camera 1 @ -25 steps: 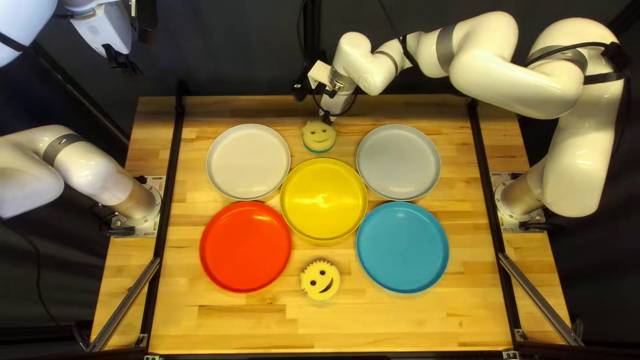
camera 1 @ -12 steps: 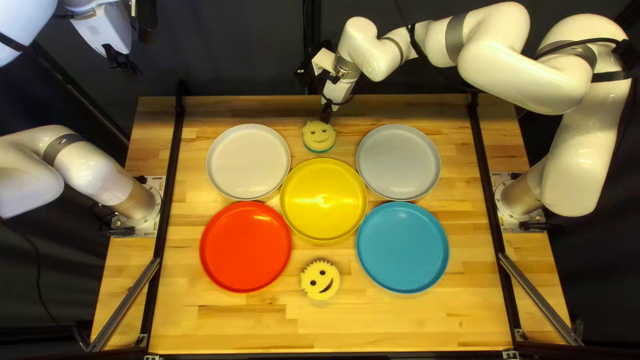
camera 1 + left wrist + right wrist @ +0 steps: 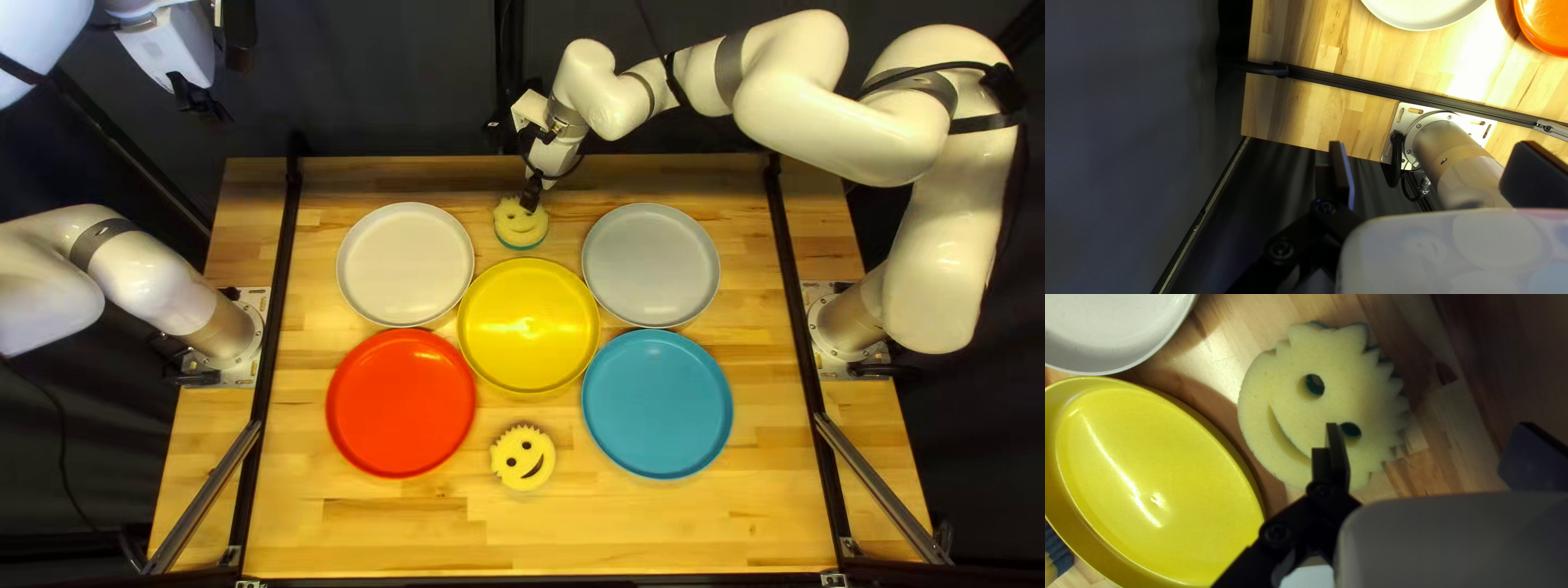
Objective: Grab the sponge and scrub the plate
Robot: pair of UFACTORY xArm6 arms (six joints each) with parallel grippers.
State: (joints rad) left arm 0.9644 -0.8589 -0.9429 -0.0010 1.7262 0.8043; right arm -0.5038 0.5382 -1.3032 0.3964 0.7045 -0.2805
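Observation:
In the top left view my right gripper (image 3: 530, 198) hangs over the right part of the far sponge (image 3: 519, 223), a pale yellow smiling disc with a green underside. The right wrist view shows that sponge (image 3: 1290, 386) flat on the table, one finger of my open gripper (image 3: 1429, 452) in front of it and the other off to its side. The yellow plate (image 3: 529, 327) lies just nearer than this sponge. A second smiling sponge (image 3: 524, 457) rests nearer still. My left gripper (image 3: 199, 103) is up beyond the table's far left corner; its wrist view shows the gripper (image 3: 1434, 163) open and empty.
A white plate (image 3: 405, 265) and a grey plate (image 3: 650, 266) flank the far sponge. Red (image 3: 401, 403) and blue (image 3: 656, 404) plates lie to either side of the near sponge. Black rails (image 3: 280, 283) run along both sides of the table.
My right gripper has shifted slightly and now sits a little nearer the far sponge, covering some of its edge. The sponges, plates and left arm have stayed put.

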